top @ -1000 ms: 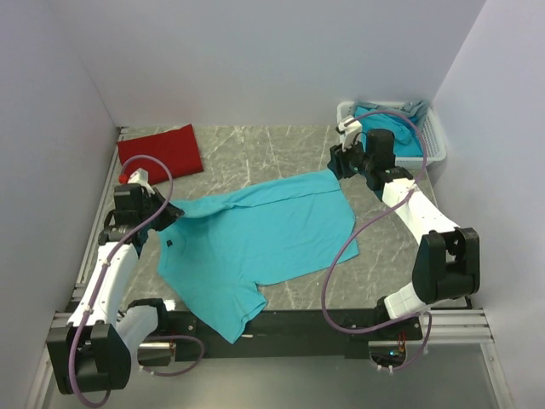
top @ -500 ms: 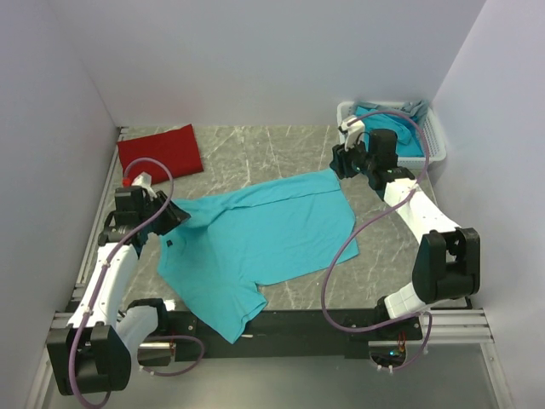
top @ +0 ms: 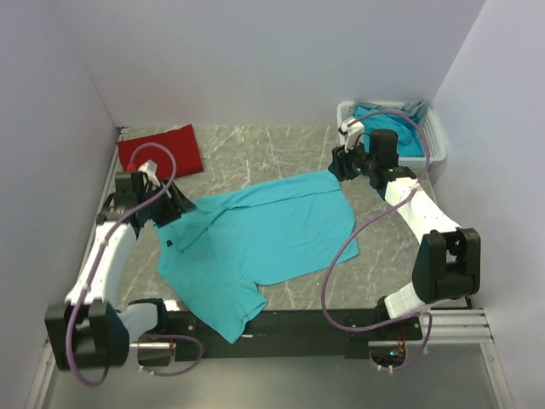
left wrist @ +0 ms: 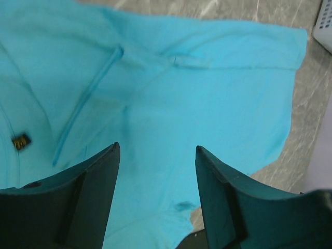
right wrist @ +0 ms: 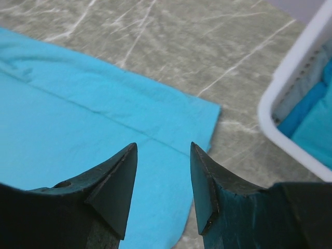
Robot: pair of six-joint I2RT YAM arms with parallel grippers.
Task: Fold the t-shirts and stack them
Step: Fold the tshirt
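Marbled tabletop [top: 255, 153], red shirt [top: 176, 143] visible overhead only

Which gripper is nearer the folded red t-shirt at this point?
Left. The left gripper hovers over the left end of the spread turquoise t-shirt, close to the folded red t-shirt. The right gripper is across the table, beside the white basket.

White slatted basket [top: 437, 143], upper right of top view, sits on the table in the far right corner; its rim also shows at right edge of right wrist view [right wrist: 288, 101]. Table [top: 255, 153] is grey with a marble pattern. Pale walls [top: 272, 51] on three sides. Metal rail [top: 456, 321] along bottom.
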